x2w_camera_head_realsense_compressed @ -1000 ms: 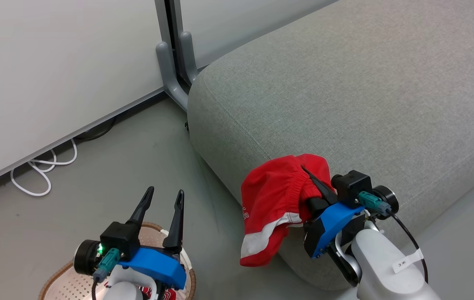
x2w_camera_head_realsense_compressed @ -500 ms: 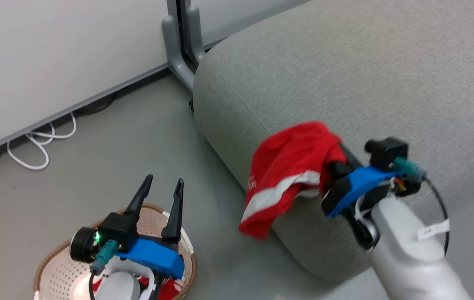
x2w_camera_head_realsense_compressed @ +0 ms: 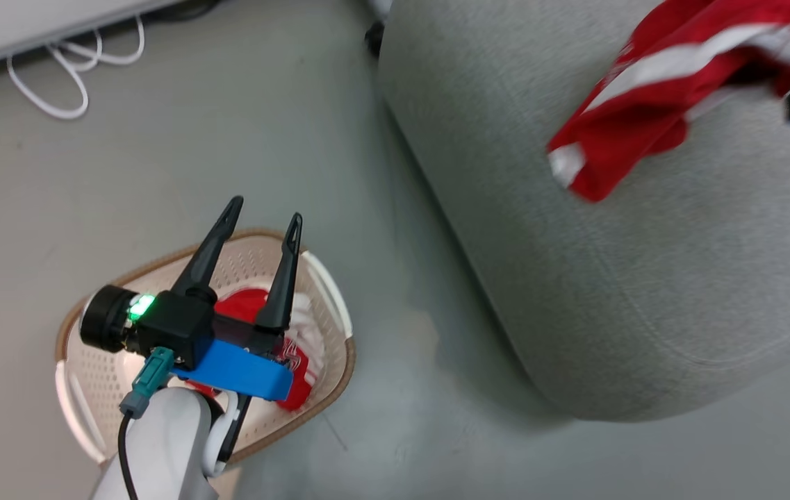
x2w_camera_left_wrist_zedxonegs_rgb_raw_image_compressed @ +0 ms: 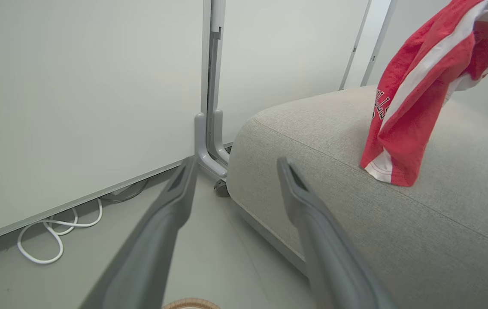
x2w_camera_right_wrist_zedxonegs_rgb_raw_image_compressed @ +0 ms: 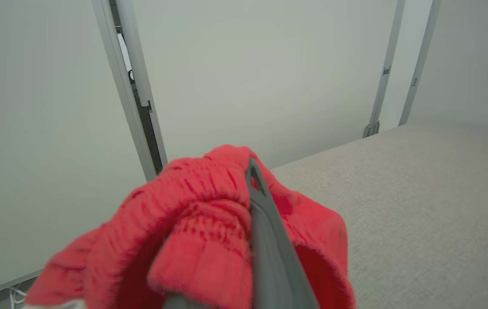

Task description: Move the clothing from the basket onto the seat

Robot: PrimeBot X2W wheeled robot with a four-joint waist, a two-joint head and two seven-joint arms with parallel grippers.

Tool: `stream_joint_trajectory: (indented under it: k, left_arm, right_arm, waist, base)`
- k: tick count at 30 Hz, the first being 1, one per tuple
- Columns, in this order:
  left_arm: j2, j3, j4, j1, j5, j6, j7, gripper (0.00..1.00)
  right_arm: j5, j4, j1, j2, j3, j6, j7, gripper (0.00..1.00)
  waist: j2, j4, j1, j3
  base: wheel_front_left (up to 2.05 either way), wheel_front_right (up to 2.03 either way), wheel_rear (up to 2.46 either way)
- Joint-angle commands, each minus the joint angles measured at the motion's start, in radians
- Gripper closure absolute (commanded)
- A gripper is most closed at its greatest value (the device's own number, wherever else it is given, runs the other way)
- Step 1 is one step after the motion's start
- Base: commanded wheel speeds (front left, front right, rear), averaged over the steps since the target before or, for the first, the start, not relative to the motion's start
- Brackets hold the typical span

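The red shorts (x2w_camera_head_realsense_compressed: 652, 76) with white side stripes hang above the grey seat (x2w_camera_head_realsense_compressed: 645, 278) near its front corner. In the right wrist view my right gripper (x2w_camera_right_wrist_zedxonegs_rgb_raw_image_compressed: 250, 171) is shut on their bunched waistband (x2w_camera_right_wrist_zedxonegs_rgb_raw_image_compressed: 201, 223). The left wrist view shows the shorts (x2w_camera_left_wrist_zedxonegs_rgb_raw_image_compressed: 415, 98) dangling, their hem just over the cushion (x2w_camera_left_wrist_zedxonegs_rgb_raw_image_compressed: 334, 137). The cream basket (x2w_camera_head_realsense_compressed: 342, 347) with its brown rim stands on the floor left of the seat. A second red garment (x2w_camera_head_realsense_compressed: 242, 305) lies inside it. My left gripper (x2w_camera_head_realsense_compressed: 265, 212) hovers open over the basket, nothing between its fingers (x2w_camera_left_wrist_zedxonegs_rgb_raw_image_compressed: 183, 171).
A white partition wall with a grey foot (x2w_camera_left_wrist_zedxonegs_rgb_raw_image_compressed: 207, 141) stands behind the seat's corner. A looped white cable (x2w_camera_head_realsense_compressed: 54, 76) lies on the grey floor along the wall. Open floor lies between the basket and the seat.
The head camera has tilted down towards the basket. My right gripper has carried the shorts up and farther over the seat. My left gripper stays open above the basket.
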Motion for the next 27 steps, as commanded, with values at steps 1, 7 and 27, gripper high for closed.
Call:
stream_joint_trajectory:
  k: [1, 7, 27]
  left_arm:
    - [0.019, -0.007, -0.03, -0.029, 0.007, -0.006, -0.003, 0.0]
    - [0.058, -0.01, -0.114, -0.049, 0.015, -0.006, 0.007, 0.0]
    - [0.081, -0.023, -0.188, -0.049, 0.008, 0.011, 0.016, 0.0]
  right_arm:
    - [-0.011, -0.008, -0.052, -0.032, -0.032, 0.0, -0.006, 1.0]
    - [-0.048, -0.016, -0.131, -0.111, -0.17, 0.0, -0.008, 1.0]
    - [-0.268, 0.032, -0.025, -0.016, -0.46, 0.0, -0.008, 0.0]
  waist:
    - [0.0, 0.089, -0.0002, 0.123]
    - [0.0, 0.129, -0.0002, 0.242]
    - [0.0, 0.141, -0.0002, 0.31]
  base:
    - [0.0, 0.0, 0.0]
    - [0.0, 0.0, 0.0]
    - [0.0, 0.0, 0.0]
